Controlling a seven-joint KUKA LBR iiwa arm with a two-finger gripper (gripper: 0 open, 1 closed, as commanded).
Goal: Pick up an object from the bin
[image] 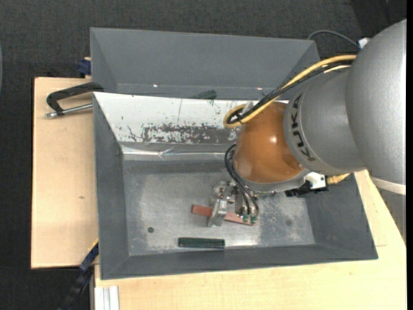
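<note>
My gripper point(231, 216) is low over the bin floor, right of the middle, with its fingers apart. A flat reddish-brown piece point(200, 209) lies just left of the left fingertip point(214, 219). A second reddish piece with a green end point(241, 221) lies under the right finger. I cannot tell whether these are one thing or two. Nothing is clearly gripped. A dark green bar point(201, 243) lies flat near the bin's front wall, below the gripper.
A small dark speck point(150, 230) sits on the floor at the front left. The arm with its orange cover and cables hangs over the bin's right half, hiding the floor there. The left half of the floor is bare metal.
</note>
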